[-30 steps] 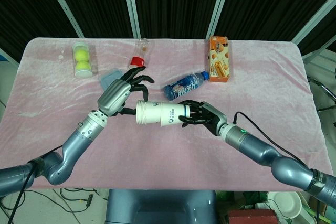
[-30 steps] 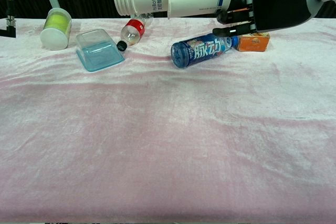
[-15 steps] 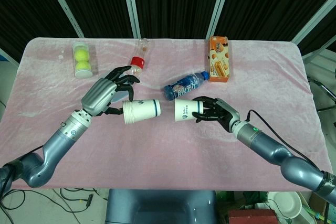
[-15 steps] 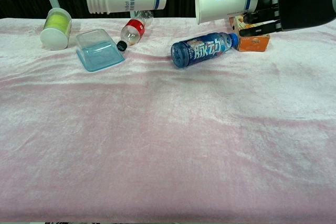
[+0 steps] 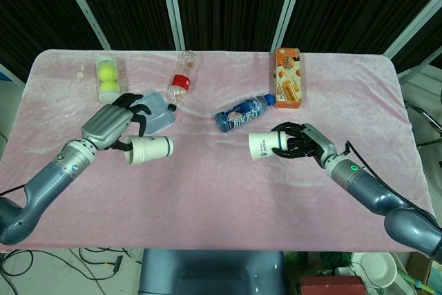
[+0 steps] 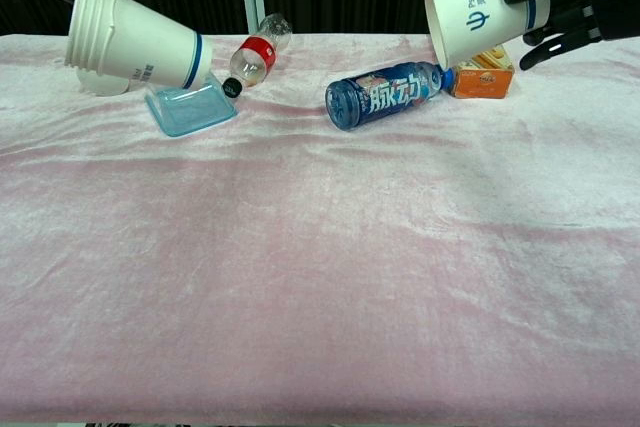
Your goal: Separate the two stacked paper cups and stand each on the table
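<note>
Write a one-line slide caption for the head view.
Cups apart: left hand holds a stack of paper cups, right hand holds a single cup, both on their sides above the pink cloth.

A table (image 5: pixel 207 191) draped in a pale pink, velvety cloth (image 6: pixel 320 277) fills most of both views; the fabric lies in soft wrinkles and hangs over the front edge. Behind it, black curtains (image 5: pixel 228 5) form the backdrop, crossed by slanted white metal frame bars (image 5: pixel 173 5). Light is even and bright, without hard shadows. Below the front edge, a grey floor (image 5: pixel 83 267) shows with loose dark cables (image 5: pixel 103 262), and a white bowl-like container (image 5: pixel 369 267) sits near the right corner.
</note>
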Controlling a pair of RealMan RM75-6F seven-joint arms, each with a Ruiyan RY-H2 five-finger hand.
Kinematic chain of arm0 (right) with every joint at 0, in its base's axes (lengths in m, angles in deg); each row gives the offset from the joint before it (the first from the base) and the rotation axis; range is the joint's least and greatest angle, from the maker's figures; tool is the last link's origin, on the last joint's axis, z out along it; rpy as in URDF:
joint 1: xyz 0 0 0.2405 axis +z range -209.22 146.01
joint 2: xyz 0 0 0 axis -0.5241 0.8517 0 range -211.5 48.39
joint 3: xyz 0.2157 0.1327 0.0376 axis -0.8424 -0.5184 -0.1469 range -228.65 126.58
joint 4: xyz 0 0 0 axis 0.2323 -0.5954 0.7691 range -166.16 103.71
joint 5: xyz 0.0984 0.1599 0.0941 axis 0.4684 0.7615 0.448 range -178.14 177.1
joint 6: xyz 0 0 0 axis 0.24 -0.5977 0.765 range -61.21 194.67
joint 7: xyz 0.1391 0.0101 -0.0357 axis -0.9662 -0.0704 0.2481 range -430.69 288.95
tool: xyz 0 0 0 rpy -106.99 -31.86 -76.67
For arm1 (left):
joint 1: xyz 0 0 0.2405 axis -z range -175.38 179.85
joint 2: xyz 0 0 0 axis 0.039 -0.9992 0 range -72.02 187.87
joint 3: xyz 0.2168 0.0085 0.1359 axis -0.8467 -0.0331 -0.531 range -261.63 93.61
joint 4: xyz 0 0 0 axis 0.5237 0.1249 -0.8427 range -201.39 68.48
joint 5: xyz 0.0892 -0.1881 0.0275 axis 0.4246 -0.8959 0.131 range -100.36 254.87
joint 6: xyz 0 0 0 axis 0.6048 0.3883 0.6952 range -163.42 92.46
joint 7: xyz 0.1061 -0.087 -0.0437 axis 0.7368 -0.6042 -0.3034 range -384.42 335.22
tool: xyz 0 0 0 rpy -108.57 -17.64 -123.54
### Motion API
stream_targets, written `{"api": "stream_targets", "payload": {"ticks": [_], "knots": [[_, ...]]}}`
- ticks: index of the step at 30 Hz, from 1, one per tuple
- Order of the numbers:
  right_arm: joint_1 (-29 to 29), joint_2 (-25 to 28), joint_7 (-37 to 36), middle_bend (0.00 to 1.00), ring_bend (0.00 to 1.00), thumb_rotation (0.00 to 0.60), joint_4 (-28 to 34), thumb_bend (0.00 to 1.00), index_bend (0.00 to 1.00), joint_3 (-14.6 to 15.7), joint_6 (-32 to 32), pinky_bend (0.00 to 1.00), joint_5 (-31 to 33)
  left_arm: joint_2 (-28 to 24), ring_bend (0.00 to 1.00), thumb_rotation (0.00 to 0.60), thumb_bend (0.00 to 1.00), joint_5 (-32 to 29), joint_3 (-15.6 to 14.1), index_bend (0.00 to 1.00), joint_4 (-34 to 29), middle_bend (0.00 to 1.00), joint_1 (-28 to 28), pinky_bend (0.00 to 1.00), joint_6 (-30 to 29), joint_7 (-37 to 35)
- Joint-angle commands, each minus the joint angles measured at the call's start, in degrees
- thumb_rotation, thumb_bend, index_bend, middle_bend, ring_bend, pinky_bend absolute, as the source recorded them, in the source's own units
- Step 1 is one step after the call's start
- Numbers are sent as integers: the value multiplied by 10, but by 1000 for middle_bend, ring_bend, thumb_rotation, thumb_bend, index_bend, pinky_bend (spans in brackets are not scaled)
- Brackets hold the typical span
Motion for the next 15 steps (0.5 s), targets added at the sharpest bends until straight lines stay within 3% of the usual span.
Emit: {"api": "stream_targets", "payload": {"ticks": [1,8,12,15], "knots": [[8,4,32,464,604,600,-5,355,658,26,-21,459,-27,-46,0,600,664,-74,-27,631,-18,231,27,0,62,69],[22,-4,118,464,604,600,1,355,665,91,-118,459,-79,-85,0,600,669,-196,-86,621,-33,218,66,0,88,180],[27,-11,167,462,603,600,2,355,669,118,-165,459,-97,-88,0,600,669,-234,-110,613,-33,201,82,0,93,214],[33,-25,250,461,603,600,2,355,669,154,-229,459,-126,-85,0,600,669,-276,-142,611,-28,197,100,0,101,249]]}}
